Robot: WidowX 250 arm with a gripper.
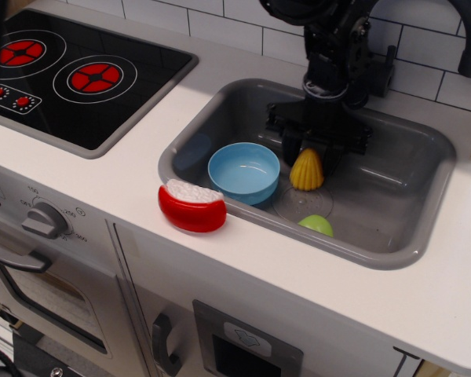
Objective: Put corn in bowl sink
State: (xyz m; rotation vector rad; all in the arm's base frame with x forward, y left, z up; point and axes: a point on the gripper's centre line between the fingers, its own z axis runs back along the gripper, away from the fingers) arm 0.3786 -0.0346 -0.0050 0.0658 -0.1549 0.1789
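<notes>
A: The gripper (308, 154) looks clamped on the corn (307, 170), over the sink (392, 224) floor just right of the blue bowl (244, 173).

B: What's the risk?

A: The fingers pinch only its narrow top, so that taper could slip free mid-carry (or clip the bowl's rim).

B: Orientation?

A: Long axis about vertical, narrow end up between the fingers, broad end down.

yellow corn (307, 170) upright | blue bowl (244, 173) beside | grey sink (392, 212)

Bright, even overhead light (soft glare on the sink (392, 236)), sharp focus.
</notes>
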